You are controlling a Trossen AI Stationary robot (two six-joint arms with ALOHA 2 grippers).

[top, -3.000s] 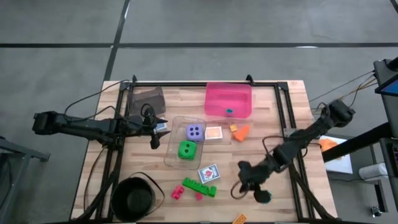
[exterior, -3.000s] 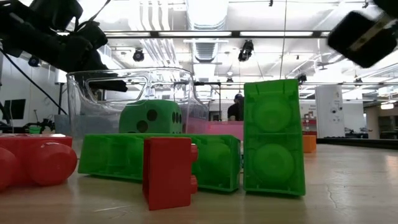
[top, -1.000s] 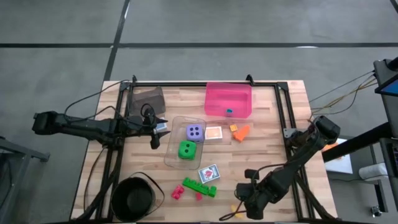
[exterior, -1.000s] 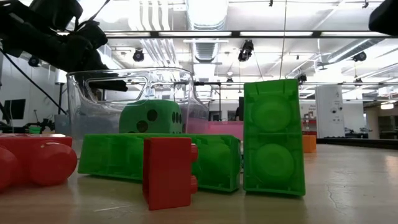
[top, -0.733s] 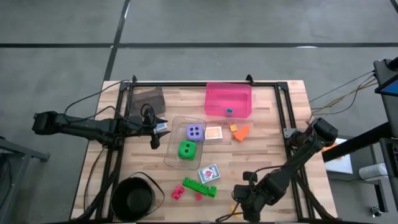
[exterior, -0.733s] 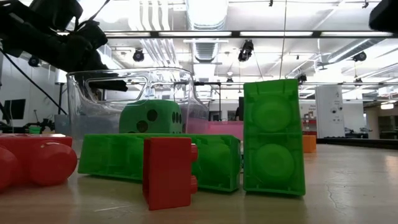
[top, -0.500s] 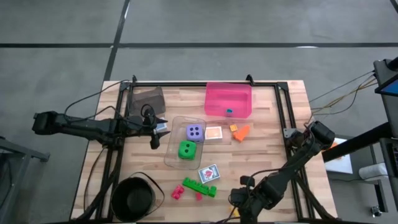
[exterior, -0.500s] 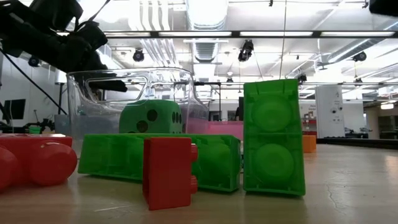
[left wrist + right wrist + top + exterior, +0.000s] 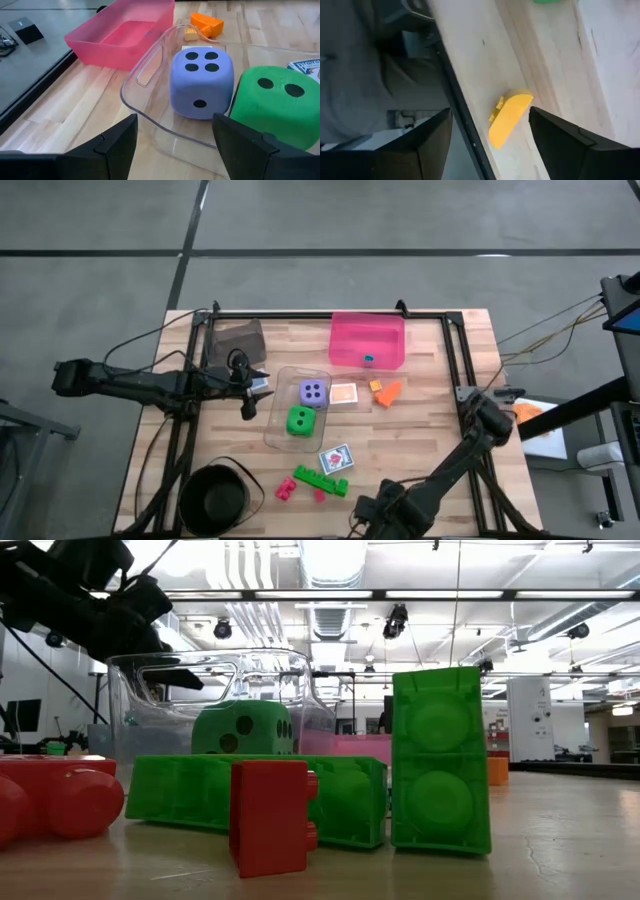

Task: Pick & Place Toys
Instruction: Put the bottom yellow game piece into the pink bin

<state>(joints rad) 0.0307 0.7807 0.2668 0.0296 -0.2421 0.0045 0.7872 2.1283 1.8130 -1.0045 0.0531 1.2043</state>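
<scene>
A purple die [image 9: 312, 392] and a green die [image 9: 300, 420] sit in the clear bin [image 9: 276, 432]. My left gripper [image 9: 172, 150] stands open at that bin's left end, its fingers level and touching nothing. A green brick [image 9: 320, 481], pink pieces [image 9: 286, 489] and a picture card [image 9: 336, 458] lie on the table's near half. At the near edge my right gripper [image 9: 490, 112] is open, pointing down over a yellow-orange piece [image 9: 507, 120]. The piece lies flat on the wood between the fingers, and I see no touch.
A pink bin [image 9: 368, 340] with a small teal piece stands at the far middle, and a grey bin [image 9: 237, 338] at the far left. A black bowl [image 9: 215, 498] sits near left. Orange pieces [image 9: 385, 390] and a card [image 9: 343, 393] lie right of the clear bin. The table's near edge [image 9: 462, 115] runs beside the yellow-orange piece.
My right gripper has gone toward the near edge and a little to the table's left, the arm stretching down over the edge. The left arm and the toys have kept still.
</scene>
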